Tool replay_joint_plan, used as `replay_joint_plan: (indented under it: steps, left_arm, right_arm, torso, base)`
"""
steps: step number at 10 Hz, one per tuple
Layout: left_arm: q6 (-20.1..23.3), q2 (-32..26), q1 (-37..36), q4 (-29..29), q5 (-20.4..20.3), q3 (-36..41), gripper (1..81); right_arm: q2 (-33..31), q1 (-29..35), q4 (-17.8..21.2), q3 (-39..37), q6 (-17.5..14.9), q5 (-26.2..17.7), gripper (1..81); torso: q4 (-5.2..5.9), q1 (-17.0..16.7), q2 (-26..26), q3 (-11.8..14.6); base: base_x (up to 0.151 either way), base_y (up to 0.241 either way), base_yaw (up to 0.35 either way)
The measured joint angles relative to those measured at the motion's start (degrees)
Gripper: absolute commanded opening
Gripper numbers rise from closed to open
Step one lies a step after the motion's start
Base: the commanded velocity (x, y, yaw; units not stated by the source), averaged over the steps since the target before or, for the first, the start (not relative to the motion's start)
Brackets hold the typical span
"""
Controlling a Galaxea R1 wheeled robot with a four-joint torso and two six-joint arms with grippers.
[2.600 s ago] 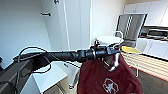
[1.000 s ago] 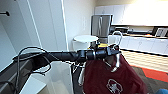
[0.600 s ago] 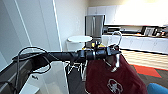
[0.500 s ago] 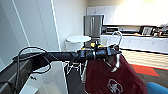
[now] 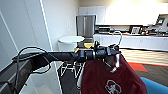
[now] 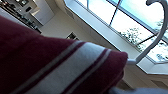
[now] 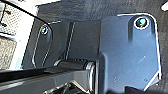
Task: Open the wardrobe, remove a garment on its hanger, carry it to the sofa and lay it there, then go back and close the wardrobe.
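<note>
**Carrying the jacket to the sofa**

The dark red varsity jacket [image 5: 110, 77] hangs on its thin white hanger [image 5: 117, 43] out in front of the robot. The hook curves up above the left end effector [image 5: 110, 51], which pinches the hanger at the neck. The jacket has a white emblem on its chest, and in the left wrist view you can see red and white stripes on its edge [image 6: 75, 67].

This looks like the carrying step. To do it well, the left arm should stay level and steady so the jacket does not swing or slip off. The robot should drive slowly and steer clear of the round white table [image 5: 71, 39] and the white wall [image 5: 25, 30] beside it.

A bit of bright blue sofa [image 5: 156, 86] peeks in low on the right, so it is near.

I cannot tell if the right end effector is spread or pressed together.
</note>
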Motion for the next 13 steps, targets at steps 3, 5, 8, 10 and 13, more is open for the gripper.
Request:
replay_joint_plan:
  steps: [3, 5, 8, 10, 13]
  left_arm:
    - [0.02, -0.01, 0.02, 0.04, 0.02, 0.20, 1.0]
    - [0.02, 0.02, 0.02, 0.06, -0.01, 0.33, 1.0]
    - [0.00, -0.17, 0.05, 0.15, -0.37, 0.49, 1.0]
    - [0.00, -0.17, 0.02, 0.17, -0.33, 0.49, 1.0]
    - [0.02, -0.17, 0.05, 0.20, -0.30, 0.60, 1.0]
  right_arm:
    - [0.00, 0.05, 0.04, 0.00, 0.00, 0.10, 81.1]
    - [0.00, 0.00, 0.06, 0.00, 0.00, 0.02, 81.1]
    - [0.00, 0.09, 0.06, 0.00, 0.00, 0.10, 81.1]
    - [0.00, 0.13, 0.06, 0.00, 0.00, 0.02, 81.1]
    - [0.00, 0.13, 0.06, 0.00, 0.00, 0.00, 81.1]
  torso:
    - [0.00, 0.00, 0.00, 0.00]
    - [0.00, 0.00, 0.00, 0.00]
    - [0.00, 0.00, 0.00, 0.00]
    - [0.00, 0.00, 0.00, 0.00]
    - [0.00, 0.00, 0.00, 0.00]
  base:
    - [0.000, 0.000, -0.207]
    - [0.000, 0.000, -0.207]
    - [0.000, 0.000, -0.207]
    - [0.000, 0.000, -0.207]
    - [0.000, 0.000, -0.208]
